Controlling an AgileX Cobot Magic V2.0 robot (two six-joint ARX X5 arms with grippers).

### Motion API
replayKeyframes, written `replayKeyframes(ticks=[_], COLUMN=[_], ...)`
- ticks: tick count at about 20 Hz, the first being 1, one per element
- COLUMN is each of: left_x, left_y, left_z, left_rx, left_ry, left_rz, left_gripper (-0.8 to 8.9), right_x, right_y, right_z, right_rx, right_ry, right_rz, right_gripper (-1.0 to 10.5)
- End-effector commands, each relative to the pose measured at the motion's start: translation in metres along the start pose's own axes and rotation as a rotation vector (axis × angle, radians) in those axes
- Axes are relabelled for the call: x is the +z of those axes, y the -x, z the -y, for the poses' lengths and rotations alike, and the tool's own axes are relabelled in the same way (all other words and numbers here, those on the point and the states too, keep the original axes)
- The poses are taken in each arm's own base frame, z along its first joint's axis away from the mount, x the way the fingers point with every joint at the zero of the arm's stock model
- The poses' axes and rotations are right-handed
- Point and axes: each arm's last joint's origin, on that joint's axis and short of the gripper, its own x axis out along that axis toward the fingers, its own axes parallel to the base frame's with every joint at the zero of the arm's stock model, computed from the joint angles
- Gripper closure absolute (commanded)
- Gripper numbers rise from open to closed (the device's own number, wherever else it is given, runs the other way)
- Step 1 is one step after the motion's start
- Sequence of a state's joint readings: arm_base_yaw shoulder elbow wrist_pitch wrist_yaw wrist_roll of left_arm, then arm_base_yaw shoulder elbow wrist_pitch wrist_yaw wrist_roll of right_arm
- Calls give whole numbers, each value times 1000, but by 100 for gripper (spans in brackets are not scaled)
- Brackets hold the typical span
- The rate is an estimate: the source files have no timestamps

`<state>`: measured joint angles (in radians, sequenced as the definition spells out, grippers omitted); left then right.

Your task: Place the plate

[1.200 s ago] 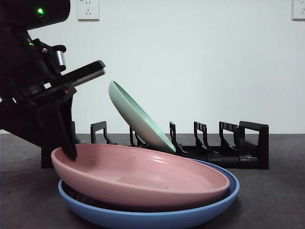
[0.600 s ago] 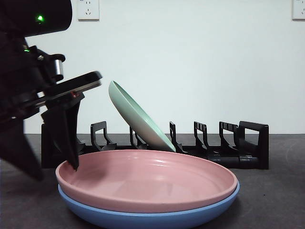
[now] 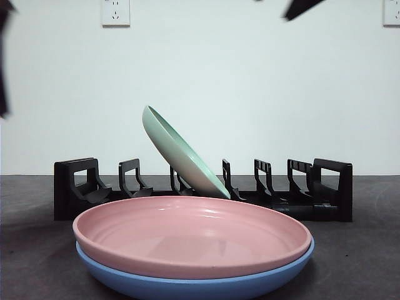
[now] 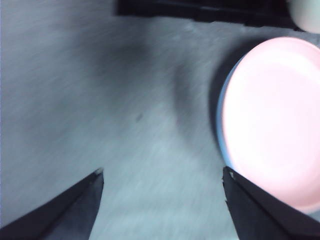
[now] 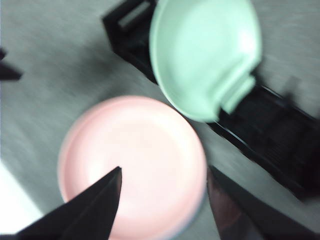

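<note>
Both grippers, left [image 4: 160,200] and right [image 5: 162,200], spread empty; pink plate [image 3: 190,234], lower centre, could slide off blue plate [image 3: 262,284] if nudged.

A shallow pink plate [image 3: 190,234] is being seen lying flat and upright, nested inside a blue plate [image 3: 194,284] on the dark table. Behind them, a pale green plate [image 3: 181,153] is being held tilted in a black slotted rack [image 3: 300,194].
</note>
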<state>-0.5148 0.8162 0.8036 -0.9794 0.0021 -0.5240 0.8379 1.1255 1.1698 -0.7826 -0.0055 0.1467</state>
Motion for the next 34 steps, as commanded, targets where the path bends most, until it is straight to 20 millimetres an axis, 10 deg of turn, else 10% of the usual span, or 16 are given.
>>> replayKeyframes(ticks=[1, 9, 17, 34], left_x=[-6, -18, -18, -17], left_y=[20, 62, 64, 64], left_z=[-6, -15, -15, -14], left_rx=[13, 5, 4, 5], left_ry=[-2, 27, 26, 20], left_rz=[0, 49, 53, 58], left_gripper=[438, 438, 438, 438], right_x=[28, 103, 109, 102], right_y=[-22, -112, -175, -200], right_z=[-3, -9, 0, 7], right_rx=[52, 93, 66, 60], right_ry=[-18, -20, -15, -30], right_rz=[-26, -131, -198, -233], right_gripper=[675, 675, 675, 932])
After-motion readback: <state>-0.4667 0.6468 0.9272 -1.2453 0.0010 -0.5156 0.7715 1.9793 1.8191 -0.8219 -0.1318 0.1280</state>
